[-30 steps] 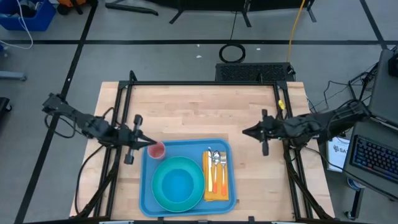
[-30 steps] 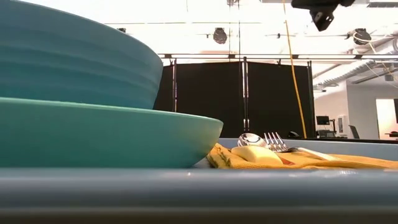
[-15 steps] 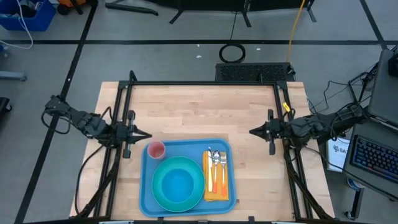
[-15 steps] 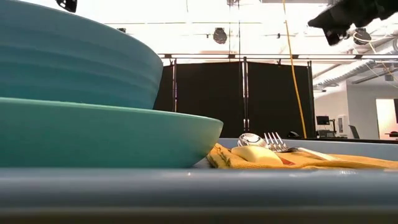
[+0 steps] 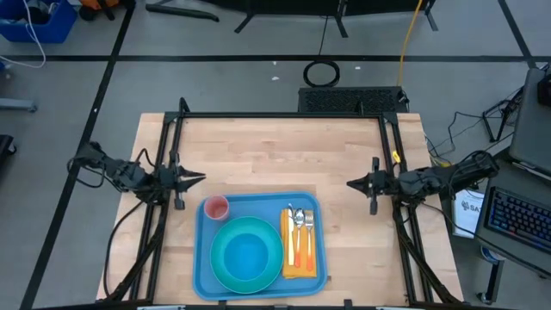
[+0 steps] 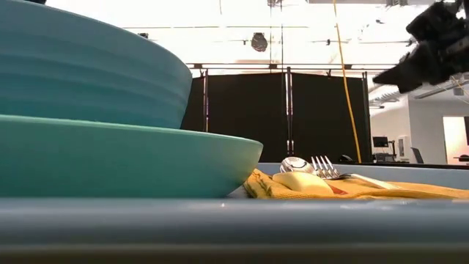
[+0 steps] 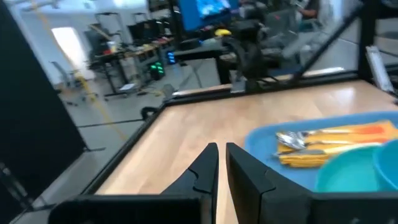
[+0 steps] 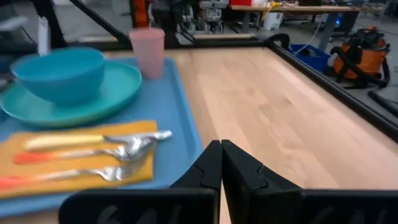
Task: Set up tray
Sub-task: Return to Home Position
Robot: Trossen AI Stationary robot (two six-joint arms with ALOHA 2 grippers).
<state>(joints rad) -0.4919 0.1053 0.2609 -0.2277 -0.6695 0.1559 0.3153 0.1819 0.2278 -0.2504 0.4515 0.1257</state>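
Wooden table (image 5: 275,155). Near side I see a blue bowl (image 5: 248,256) sitting on a cyan plate (image 5: 219,258), with a pink cup (image 5: 215,207) just far-left of it. To the right, a yellow napkin (image 5: 299,272) carries cutlery (image 5: 298,234). A cable coil (image 5: 321,73) lies on the floor beyond.

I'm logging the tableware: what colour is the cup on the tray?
Pink; the cup shows best in the right wrist view.

Bowl (image 6: 80,66) on plate (image 6: 124,158), spoon (image 6: 296,164), fork (image 6: 324,167), yellow napkin (image 6: 381,189), foreground rim, probably tray (image 6: 234,224)
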